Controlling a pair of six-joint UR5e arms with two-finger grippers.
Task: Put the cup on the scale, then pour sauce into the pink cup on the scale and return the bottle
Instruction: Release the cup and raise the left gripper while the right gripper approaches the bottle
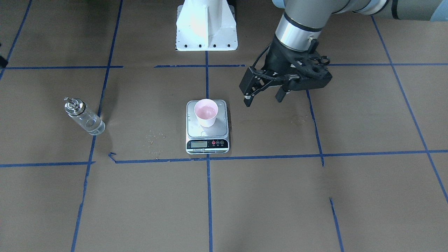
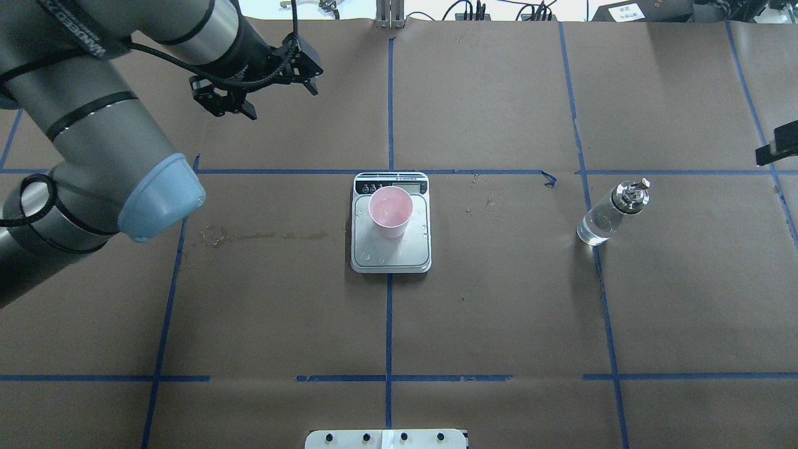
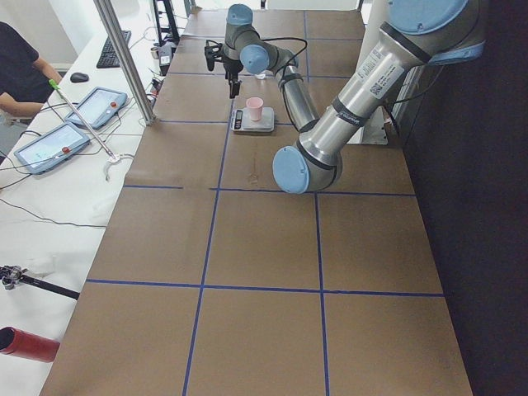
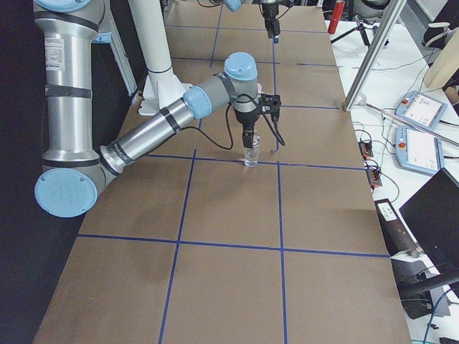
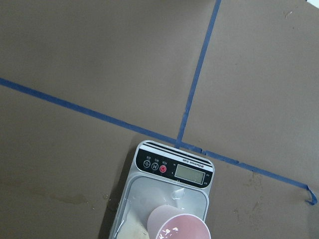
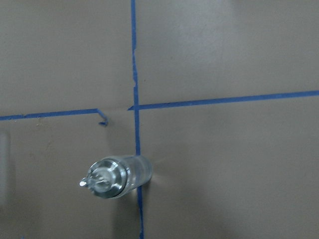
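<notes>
Paper-brown bench (image 2: 499, 299) crossed by blue tape (image 2: 389, 324) carries the scale (image 2: 391, 255) at its middle, and the cup (image 2: 390, 212) stands upright on the platform, toward the display end, with a few droplets (image 2: 373, 256) on the metal around it. The bottle (image 2: 611, 213) stands upright on a tape line well apart on the robot's right, with clear sauce (image 2: 592, 232) low inside. Crumbs (image 1: 155, 138) lie between it and the scale. A pale stain (image 2: 262, 236) streaks the paper on the scale's other side. The left gripper (image 1: 263, 101) hangs above the bench just beside the scale, jaws spread wide and holding nothing. The right gripper (image 4: 248, 140) hangs directly over the bottle's spout; its jaws stand wide open.
</notes>
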